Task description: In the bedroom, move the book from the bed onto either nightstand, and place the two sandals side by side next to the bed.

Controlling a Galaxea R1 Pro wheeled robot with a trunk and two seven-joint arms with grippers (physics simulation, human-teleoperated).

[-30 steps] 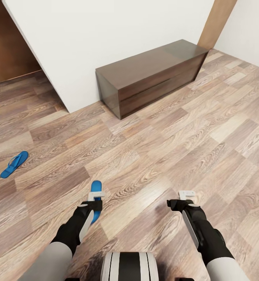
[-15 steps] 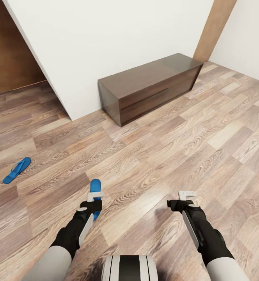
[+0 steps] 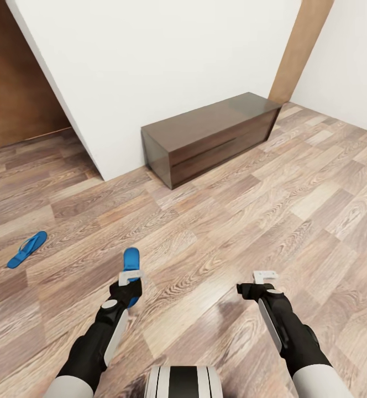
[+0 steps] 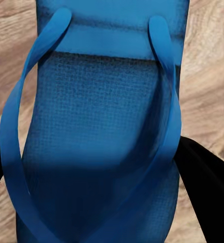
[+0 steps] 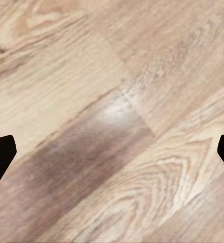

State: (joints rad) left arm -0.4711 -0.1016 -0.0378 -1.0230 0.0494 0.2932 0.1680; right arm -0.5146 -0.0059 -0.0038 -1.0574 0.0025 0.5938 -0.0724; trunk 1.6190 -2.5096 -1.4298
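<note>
I have one flat, bright blue, thin-soled sandal (image 3: 131, 260) clamped in my left claw (image 3: 130, 278), gripped at one end so the rest of the sole sticks out ahead of the fingers above the floor; in the left wrist view the sandal (image 4: 99, 136) shows a finely dimpled, rubbery footbed and two smooth straps spreading out in a V, with my dark fingers (image 4: 205, 185) pressed at either edge. So I judge the step in hand to be carrying this sandal toward its mate. The second blue sandal (image 3: 27, 249) lies flat on the planks well off to my left, straps up. Neither bed nor book is visible here, so the next move calls for travelling to the bed's side, setting this sandal down flat and fetching the other to lie parallel beside it. My right claw (image 3: 265, 280) hangs empty, its dark fingertips (image 5: 1, 152) spread wide apart over bare floor. The brown wood-plank floor (image 3: 250, 210) is slightly shiny with strong swirling grain. Ahead, against the plain white wall (image 3: 167, 61), stands a long, low, glossy dark brown wooden cabinet (image 3: 211, 135), box-shaped, with a horizontal seam across its front.
</note>
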